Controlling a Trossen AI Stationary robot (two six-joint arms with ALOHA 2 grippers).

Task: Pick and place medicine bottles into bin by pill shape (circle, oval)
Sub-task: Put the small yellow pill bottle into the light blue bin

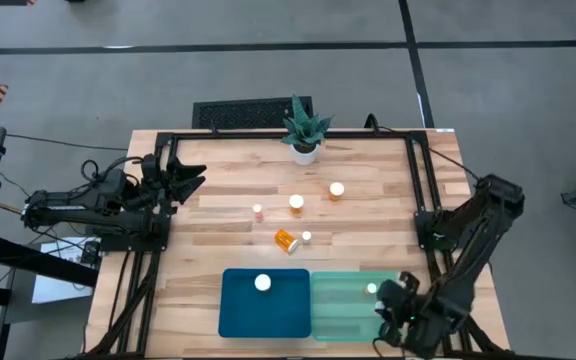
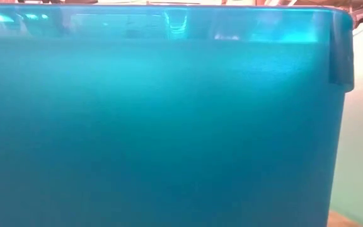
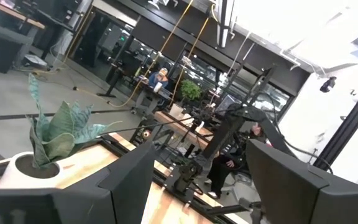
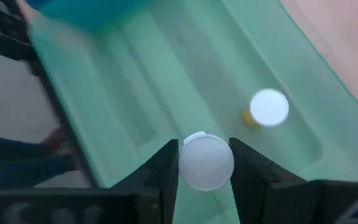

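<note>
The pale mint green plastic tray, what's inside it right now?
One amber bottle with a round white cap stands in the pale mint green plastic tray. Above the tray, the right gripper holds a second white-capped bottle; the tray floor beneath it is hidden.

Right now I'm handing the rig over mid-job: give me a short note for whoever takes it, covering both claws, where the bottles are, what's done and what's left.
Right claw: over the mint green tray, shut on a white-capped bottle, not yet released.
Left claw: waiting at the table's left edge, open, holding nothing.
Done: one bottle stands in the dark blue tray; one bottle stands in the mint green tray.
Left: five bottles on the table, four upright and one lying on its side.
Pill shapes cannot be read from these views.
</note>
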